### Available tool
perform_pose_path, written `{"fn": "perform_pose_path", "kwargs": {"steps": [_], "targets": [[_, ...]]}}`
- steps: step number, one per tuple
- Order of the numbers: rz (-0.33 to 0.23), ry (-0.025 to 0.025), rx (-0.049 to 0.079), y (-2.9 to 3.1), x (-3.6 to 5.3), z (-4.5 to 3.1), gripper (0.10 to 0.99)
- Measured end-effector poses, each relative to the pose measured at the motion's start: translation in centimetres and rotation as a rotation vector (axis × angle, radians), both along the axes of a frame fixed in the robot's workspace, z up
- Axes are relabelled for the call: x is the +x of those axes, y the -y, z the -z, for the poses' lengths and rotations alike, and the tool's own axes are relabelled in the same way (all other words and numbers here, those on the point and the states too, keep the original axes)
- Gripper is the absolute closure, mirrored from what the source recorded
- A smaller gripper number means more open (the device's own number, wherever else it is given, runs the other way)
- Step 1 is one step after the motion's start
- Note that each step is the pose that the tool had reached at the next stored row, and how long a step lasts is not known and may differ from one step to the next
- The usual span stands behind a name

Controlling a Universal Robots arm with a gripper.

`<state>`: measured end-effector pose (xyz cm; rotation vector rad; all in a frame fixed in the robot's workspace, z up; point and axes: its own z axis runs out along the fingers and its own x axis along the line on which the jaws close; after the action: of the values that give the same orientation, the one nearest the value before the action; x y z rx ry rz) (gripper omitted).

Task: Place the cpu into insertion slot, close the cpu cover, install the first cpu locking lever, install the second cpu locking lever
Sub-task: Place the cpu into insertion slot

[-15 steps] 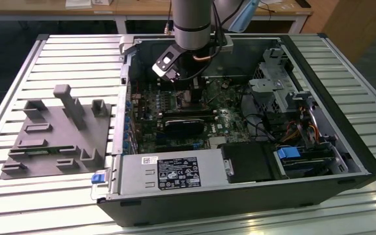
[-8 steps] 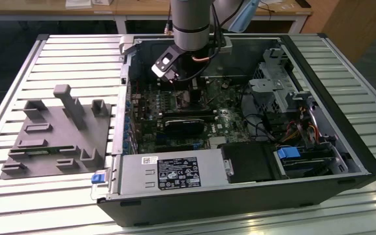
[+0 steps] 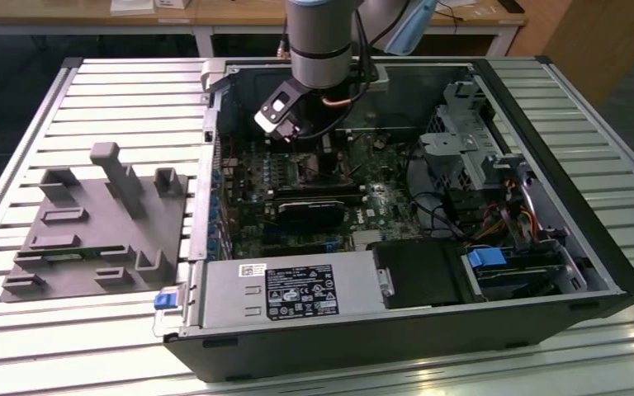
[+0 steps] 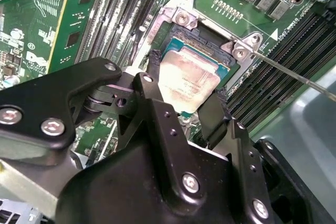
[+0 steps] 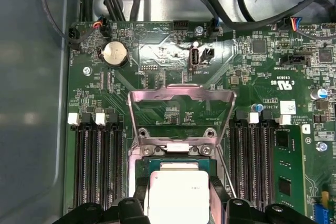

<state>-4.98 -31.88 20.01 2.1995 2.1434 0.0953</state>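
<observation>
Second wrist view: your end effector (image 4: 186, 80) has its two black fingers (image 4: 153, 72) drawn in against opposite edges of the cpu (image 4: 191, 72). It grips the chip with the jaws no wider than the chip itself. The cpu is held silver top up, directly over the insertion slot (image 4: 207, 38). You cannot tell from these views whether it is fully seated.

In the first wrist view the cpu cover (image 5: 181, 94) stands swung open, hinged at the slot's edge away from the end effector. The green board (image 5: 157, 56) shows through its square window.

Back in the second wrist view, a thin metal lever (image 4: 294, 74) runs from one corner of the slot's silvery rim out over the long black memory slots (image 4: 302, 40). It is not latched over the cover.

In the exterior view your arm (image 3: 319, 41) reaches down into the open computer case (image 3: 405, 355), which lies on the slatted bench (image 3: 581, 99). A grey fixture block (image 3: 96, 223) rests on the bench just beside the case, on the exterior view's left.
</observation>
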Motion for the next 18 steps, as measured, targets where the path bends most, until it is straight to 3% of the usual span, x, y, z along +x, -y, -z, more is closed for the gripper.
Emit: {"fn": "perform_pose_path", "kwargs": {"steps": [18], "targets": [[-0.008,-0.0002,0.004,-0.03,-0.16,0.63,0.549]]}}
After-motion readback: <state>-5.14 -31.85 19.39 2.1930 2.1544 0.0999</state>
